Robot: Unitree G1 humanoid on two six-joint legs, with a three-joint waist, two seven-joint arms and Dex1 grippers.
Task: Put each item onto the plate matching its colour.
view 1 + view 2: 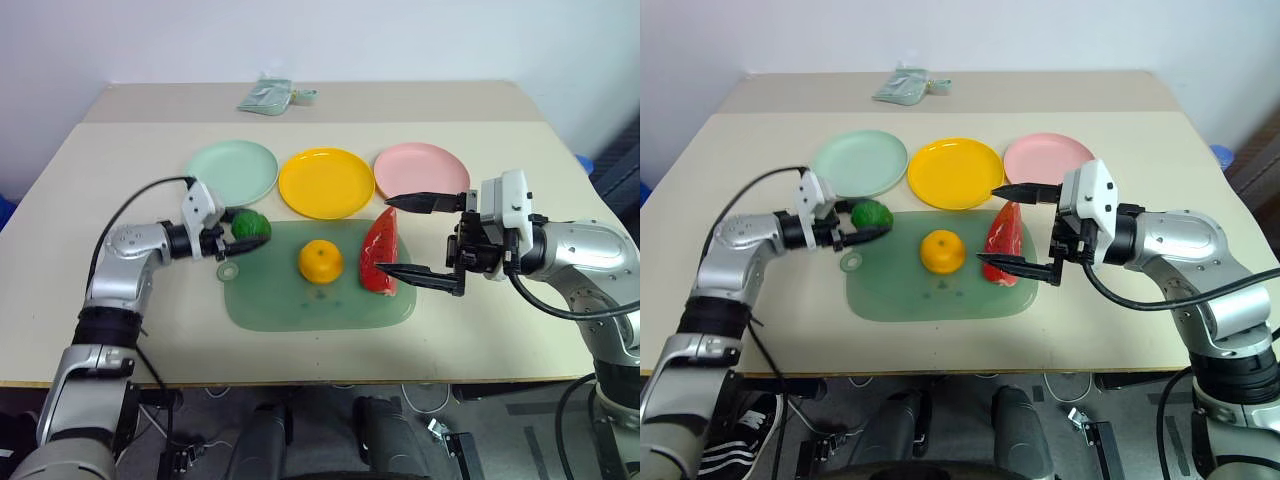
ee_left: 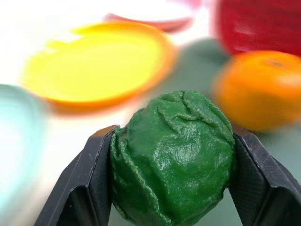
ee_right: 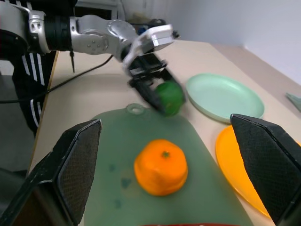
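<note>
Left pincer [image 1: 243, 237] clamped shut, right pincer [image 1: 402, 236] spread wide.

Lighting even, bright, diffuse; soft faint shadows on the tabletop [image 1: 120, 300]. Head views sharp. Left wrist view: green ball [image 2: 171, 157] in focus with specular highlights; yellow plate [image 2: 94, 66] and mandarin [image 2: 263, 89] behind it smeared and blurred. Right wrist view: mild blur on the left gripper [image 3: 157, 101]; near black fingers [image 3: 77, 165] soft.

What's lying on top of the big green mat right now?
On the green mat sit the orange mandarin and the red watermelon wedge. At its corner, the left gripper is shut on the dark green ball. The ball is held clear of the mat.
</note>
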